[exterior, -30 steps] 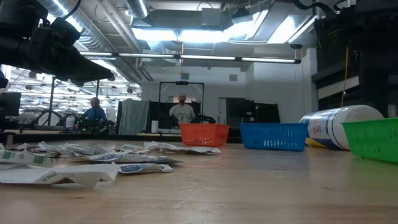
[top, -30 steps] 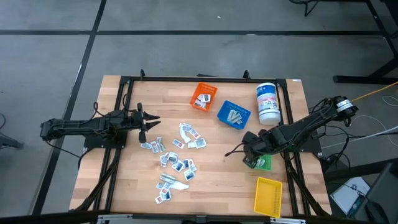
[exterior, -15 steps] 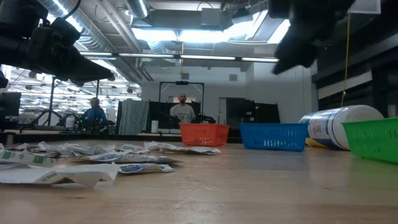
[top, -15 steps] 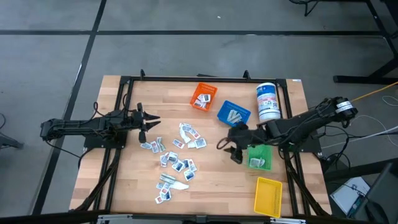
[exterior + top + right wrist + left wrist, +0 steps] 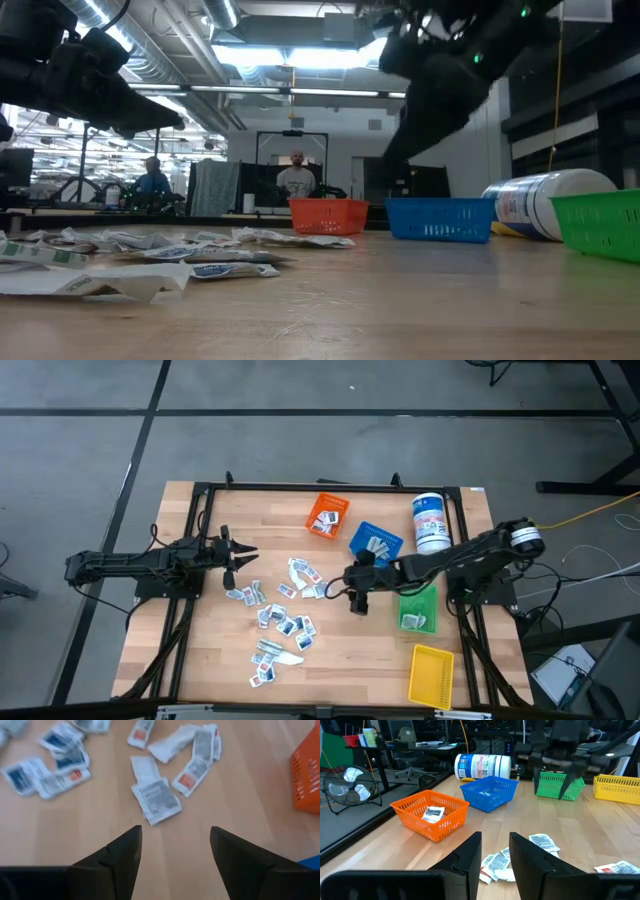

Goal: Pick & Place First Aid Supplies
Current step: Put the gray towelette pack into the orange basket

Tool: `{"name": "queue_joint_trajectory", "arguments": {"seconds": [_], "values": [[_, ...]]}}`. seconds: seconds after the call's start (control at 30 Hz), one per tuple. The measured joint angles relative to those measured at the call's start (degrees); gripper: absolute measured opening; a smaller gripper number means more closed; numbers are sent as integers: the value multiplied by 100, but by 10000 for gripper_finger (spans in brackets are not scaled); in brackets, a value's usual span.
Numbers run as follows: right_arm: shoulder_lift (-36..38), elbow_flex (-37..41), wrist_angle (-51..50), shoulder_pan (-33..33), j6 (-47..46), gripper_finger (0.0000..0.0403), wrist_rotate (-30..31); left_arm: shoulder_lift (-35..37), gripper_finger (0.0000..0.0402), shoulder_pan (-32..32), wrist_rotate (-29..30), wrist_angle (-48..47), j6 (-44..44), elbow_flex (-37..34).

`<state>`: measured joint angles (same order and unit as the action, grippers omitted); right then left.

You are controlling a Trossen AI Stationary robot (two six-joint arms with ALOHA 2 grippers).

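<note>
The first aid supplies [image 5: 285, 610] are small flat white packets lying scattered on the wooden table, left of centre; they also show in the low view [image 5: 150, 255]. My right gripper [image 5: 355, 598] hangs open above the table just right of the pile, tipped down toward it. In the right wrist view its fingers [image 5: 175, 832] stand wide apart, with the nearest packets [image 5: 156, 800] ahead and nothing between them. My left gripper [image 5: 245, 557] waits open at the table's left, level and above the packets' left side. Nothing lies between its fingers [image 5: 495, 840].
At the back stand an orange bin [image 5: 326, 515] and a blue bin [image 5: 375, 543], each with packets inside, beside a white canister [image 5: 431, 525] lying on its side. A green bin [image 5: 417, 610] and a yellow bin [image 5: 432, 675] sit at the right. People show in the room beyond.
My right gripper has swung from over the green bin toward the table's left, to the right edge of the packet pile. It has sunk a little, tipped its fingers downward and rolled about its own line. Its fingers stayed open.
</note>
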<state>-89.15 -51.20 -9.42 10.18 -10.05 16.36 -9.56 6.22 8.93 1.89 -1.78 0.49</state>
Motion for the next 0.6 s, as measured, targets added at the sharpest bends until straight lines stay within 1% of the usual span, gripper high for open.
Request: {"name": "queue_joint_trajectory", "arguments": {"seconds": [0.1,0.23,0.3,0.37,0.5,0.6], "values": [[-238,0,12,-18,-54,234,9,-1,92,0,0,1,2,-1],[-515,0,259,-29,-636,234,9,-1,91,0,0,1,2,-2],[-618,0,416,-29,-745,234,11,0,91,0,0,0,2,-2],[-699,0,596,-29,-704,234,10,0,90,0,0,0,2,0],[-731,-6,845,-29,-238,234,12,0,93,2,0,0,1,-2],[-731,-68,762,-29,109,234,11,-2,92,1,0,0,2,-2]]}}
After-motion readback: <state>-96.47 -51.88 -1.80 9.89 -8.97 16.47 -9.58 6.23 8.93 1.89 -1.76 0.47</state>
